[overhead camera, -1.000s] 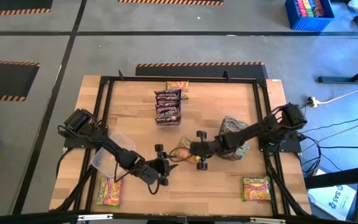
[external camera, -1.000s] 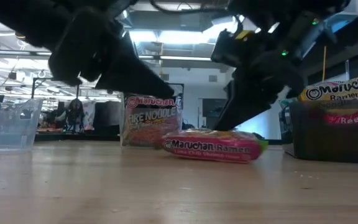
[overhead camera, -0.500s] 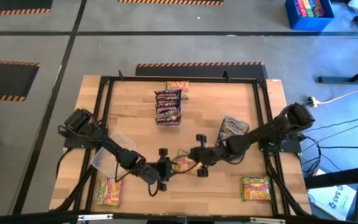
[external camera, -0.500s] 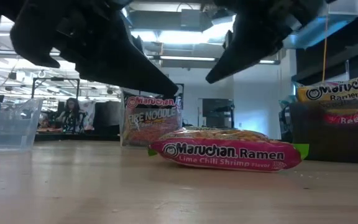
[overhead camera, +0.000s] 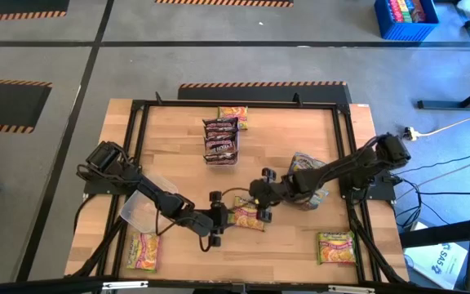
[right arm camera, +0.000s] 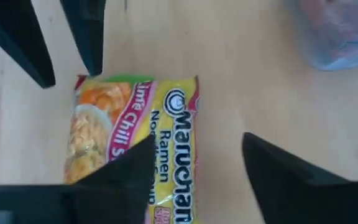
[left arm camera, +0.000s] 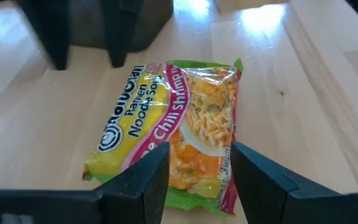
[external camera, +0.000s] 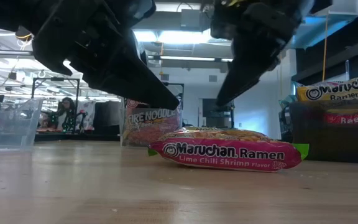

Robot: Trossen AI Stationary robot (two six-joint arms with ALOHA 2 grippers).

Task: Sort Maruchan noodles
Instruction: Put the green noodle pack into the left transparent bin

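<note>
Lime chili shrimp packet (overhead camera: 246, 216) flat on worktop (overhead camera: 300, 131), long side pointing pincer to pincer. Left pincer (overhead camera: 217, 221) spread, just beside. Right pincer (overhead camera: 261, 196) spread, empty, just above.

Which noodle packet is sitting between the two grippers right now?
The Lime Chili Shrimp packet, lying flat mid-table between the left gripper and the right gripper. Another packet stands near the right gripper.

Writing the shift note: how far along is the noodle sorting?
Done: maroon packets stacked at the far side, single packets near both front corners. In hand: Lime Chili Shrimp packet lies flat mid-table between the open left gripper and right gripper, neither holding it. Left: placing that packet.
</note>
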